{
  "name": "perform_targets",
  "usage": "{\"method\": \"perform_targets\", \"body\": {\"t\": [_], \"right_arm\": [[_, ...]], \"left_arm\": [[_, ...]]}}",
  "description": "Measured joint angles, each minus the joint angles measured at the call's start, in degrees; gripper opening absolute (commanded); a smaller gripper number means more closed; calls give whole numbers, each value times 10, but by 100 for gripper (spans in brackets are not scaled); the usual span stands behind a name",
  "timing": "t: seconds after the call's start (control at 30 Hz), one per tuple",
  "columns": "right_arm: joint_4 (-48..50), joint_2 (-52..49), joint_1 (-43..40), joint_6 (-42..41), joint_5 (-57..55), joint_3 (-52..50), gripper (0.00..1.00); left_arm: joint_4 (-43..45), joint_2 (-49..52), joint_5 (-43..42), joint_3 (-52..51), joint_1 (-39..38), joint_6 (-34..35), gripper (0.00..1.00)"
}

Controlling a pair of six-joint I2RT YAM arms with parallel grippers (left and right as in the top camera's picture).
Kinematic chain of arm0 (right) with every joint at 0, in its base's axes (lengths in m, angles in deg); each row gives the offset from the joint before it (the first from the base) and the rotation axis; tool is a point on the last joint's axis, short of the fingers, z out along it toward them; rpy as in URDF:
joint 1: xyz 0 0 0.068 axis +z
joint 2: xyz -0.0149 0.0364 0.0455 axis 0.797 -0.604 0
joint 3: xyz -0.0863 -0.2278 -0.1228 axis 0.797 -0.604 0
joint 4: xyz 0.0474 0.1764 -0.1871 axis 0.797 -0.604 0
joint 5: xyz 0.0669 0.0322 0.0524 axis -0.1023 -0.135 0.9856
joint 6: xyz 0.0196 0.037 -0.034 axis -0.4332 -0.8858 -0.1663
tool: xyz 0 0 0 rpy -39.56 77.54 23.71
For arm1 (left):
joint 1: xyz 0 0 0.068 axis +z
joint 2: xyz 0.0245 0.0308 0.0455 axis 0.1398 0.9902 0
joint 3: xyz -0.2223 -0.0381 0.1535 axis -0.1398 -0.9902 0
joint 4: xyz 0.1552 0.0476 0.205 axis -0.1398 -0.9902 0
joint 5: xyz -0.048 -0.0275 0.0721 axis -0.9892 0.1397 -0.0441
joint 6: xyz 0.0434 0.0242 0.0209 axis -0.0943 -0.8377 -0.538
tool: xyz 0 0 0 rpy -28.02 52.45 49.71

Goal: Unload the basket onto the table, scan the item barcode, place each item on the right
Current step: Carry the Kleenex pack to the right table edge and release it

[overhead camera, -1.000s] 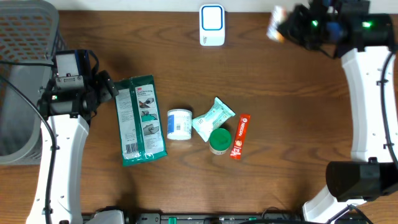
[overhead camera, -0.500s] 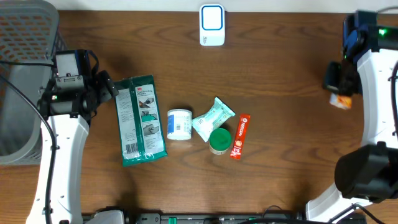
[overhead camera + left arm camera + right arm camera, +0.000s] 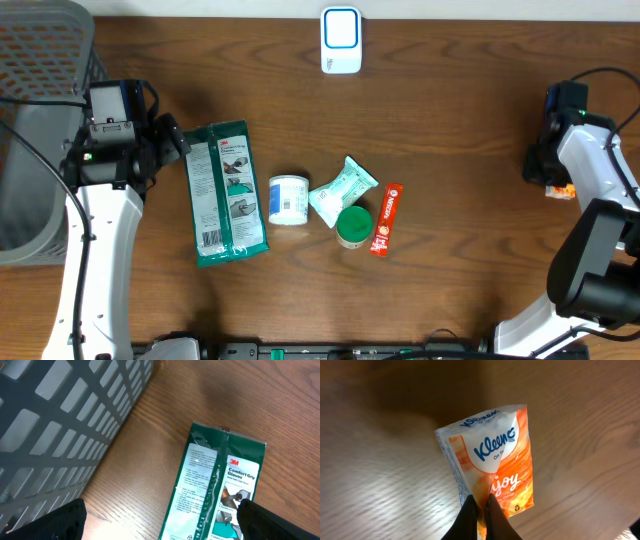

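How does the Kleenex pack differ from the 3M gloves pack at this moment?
The Kleenex pack is orange and white; the gloves pack is green. The Kleenex pack is pinched at one edge in the shut right gripper; the gloves pack lies flat on the table, ungripped. Both are printed plastic packs.

A basket point(image 3: 40, 120) stood on the left claw's point(image 3: 159, 522) left, and the gloves packet point(image 3: 226, 192) lay just beside it on its right. Farther right on the table point(image 3: 470, 120) lay a tub point(image 3: 289, 199), a pouch point(image 3: 343, 188), a round cap point(image 3: 353, 225) and a tube point(image 3: 386, 219). The scanner point(image 3: 341, 40) sat at the far edge, between the claws. The right claw point(image 3: 481, 512) pinched a tissue pack point(image 3: 492, 455), well right of them all.
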Motion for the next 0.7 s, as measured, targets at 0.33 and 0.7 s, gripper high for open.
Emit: {"method": "perform_targets", "body": {"t": [0.33,0.7], "right_arm": [[66,0,-24,17,-11,-60,5],[67,0,-29,34,-3,-60,72]], "left_arm": [[0,0,0,0,0,0,96],[0,0,0,0,0,0,96]]}}
